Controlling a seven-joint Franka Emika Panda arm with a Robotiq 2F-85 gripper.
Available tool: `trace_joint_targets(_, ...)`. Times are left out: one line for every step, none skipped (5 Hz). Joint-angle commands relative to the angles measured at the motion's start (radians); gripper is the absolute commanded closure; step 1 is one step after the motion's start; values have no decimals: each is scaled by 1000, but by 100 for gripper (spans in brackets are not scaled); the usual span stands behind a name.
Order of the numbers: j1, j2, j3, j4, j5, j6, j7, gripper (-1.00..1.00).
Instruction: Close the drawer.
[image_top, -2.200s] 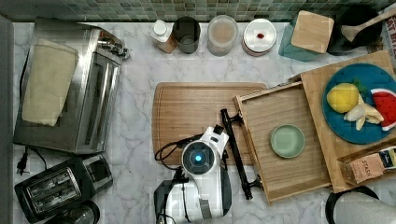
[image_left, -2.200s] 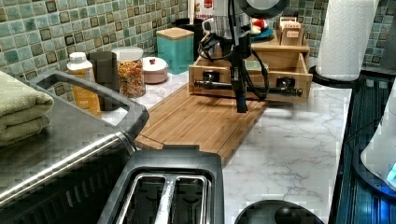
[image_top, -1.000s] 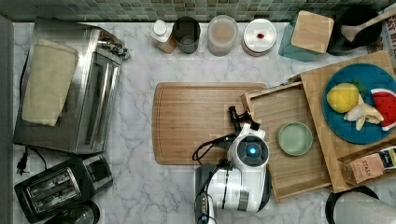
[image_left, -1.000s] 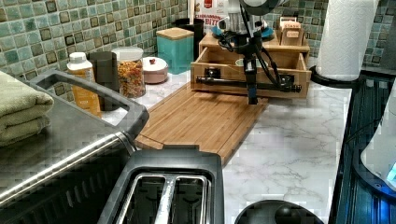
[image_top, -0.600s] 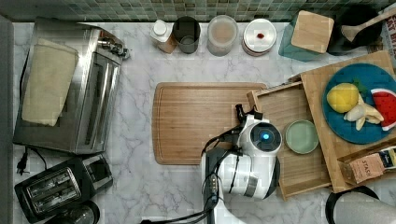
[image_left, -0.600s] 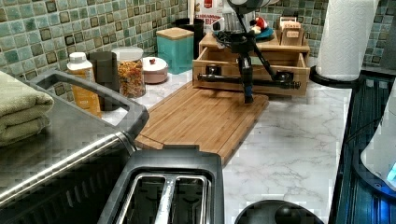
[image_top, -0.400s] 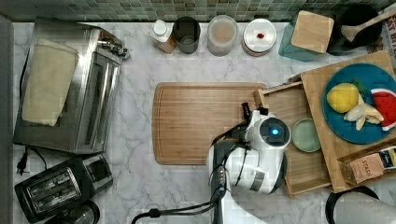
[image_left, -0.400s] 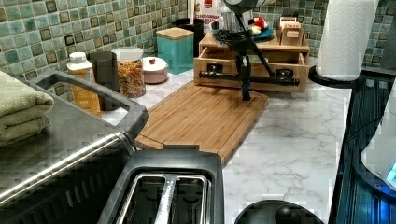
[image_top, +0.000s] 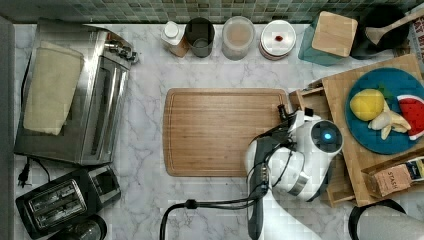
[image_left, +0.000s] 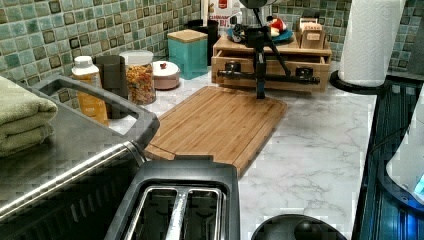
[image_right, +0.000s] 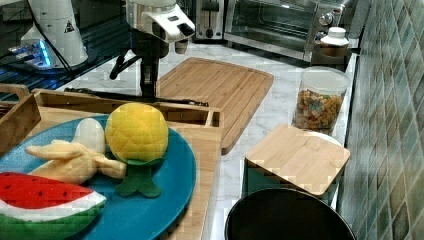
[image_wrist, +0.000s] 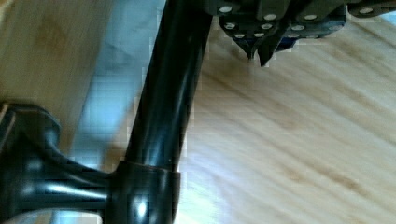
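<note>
Drawer (image_left: 272, 62) sits partly open in its bamboo cabinet (image_left: 225, 50) at the far end of the marble surface (image_left: 310, 150) in the left view, its front standing proud of the cabinet face. Going left to right across the top view: a toaster oven (image_top: 95, 95) with a folded towel (image_top: 50, 95) on its roof, a black toaster (image_top: 65, 200) below it, then the grooved cutting board (image_top: 220, 132) in the middle, then the robot arm (image_top: 295, 160), then the cabinet's top slab (image_top: 355, 165) carrying a blue plate (image_top: 372, 142) of toy fruit. A row of jars (image_top: 237, 36) and a teal canister (image_top: 327, 37) lines the tiled wall.

The hand (image_left: 260, 92) hangs point-down against the drawer's long black bar handle (image_left: 280, 77), just left of the bar's middle in the left view, with its tip over the far edge of the cutting board. In the wrist view the handle (image_wrist: 170, 93) runs thick and glossy right beside the fingertips (image_wrist: 254, 46), which meet at a point, so the hand is closed with nothing between them. In the right view the arm (image_right: 150, 30) stands behind the cabinet, with the handle (image_right: 135, 96) running along the drawer's front.
</note>
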Motion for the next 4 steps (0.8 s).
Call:
trace_joint_targets(-104,79,-92,370,48,19,-116,100)
trace_joint_targets(-91,121,-117,464,-1,-42,-60,100)
trace_joint_targets(-84,115,-131,474,10,-40,-49,100)
trace_joint_targets(-85,115,-131,474,10,-40,-49,100)
